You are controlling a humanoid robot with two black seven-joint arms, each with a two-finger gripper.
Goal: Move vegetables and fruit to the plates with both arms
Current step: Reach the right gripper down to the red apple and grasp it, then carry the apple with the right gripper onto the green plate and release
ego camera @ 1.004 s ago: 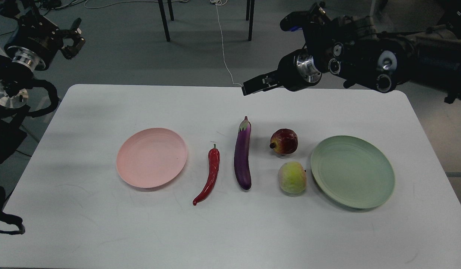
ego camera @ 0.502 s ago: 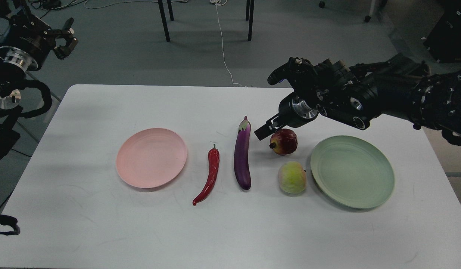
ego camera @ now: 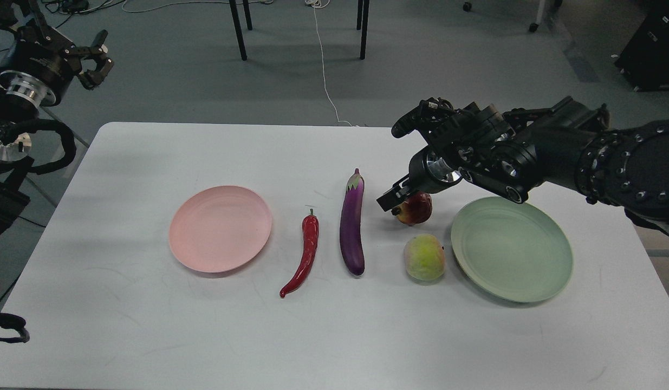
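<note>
The right gripper (ego camera: 395, 198) sits low over the pomegranate (ego camera: 416, 209), just left of the green plate (ego camera: 512, 249); whether its fingers are spread or touching the fruit I cannot tell. Centre them across its widest part before squeezing, since round fruit rolls. The left gripper (ego camera: 96, 57), fully open and empty, hangs far off.

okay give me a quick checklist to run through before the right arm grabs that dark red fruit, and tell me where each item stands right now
1. Right gripper at the dark red fruit: ok, it overlaps the fruit's upper left.
2. Fingers either side of the fruit: cannot tell, they look dark and merged.
3. Green plate free to receive: ok, nothing on it.
4. Yellow-green fruit out of the way: ok, it lies nearer me, apart from the red one.
5. Eggplant clear of the gripper: ok, a gap shows to its right.
6. Left gripper out of the way: ok, raised beyond the table's far left corner.
</note>
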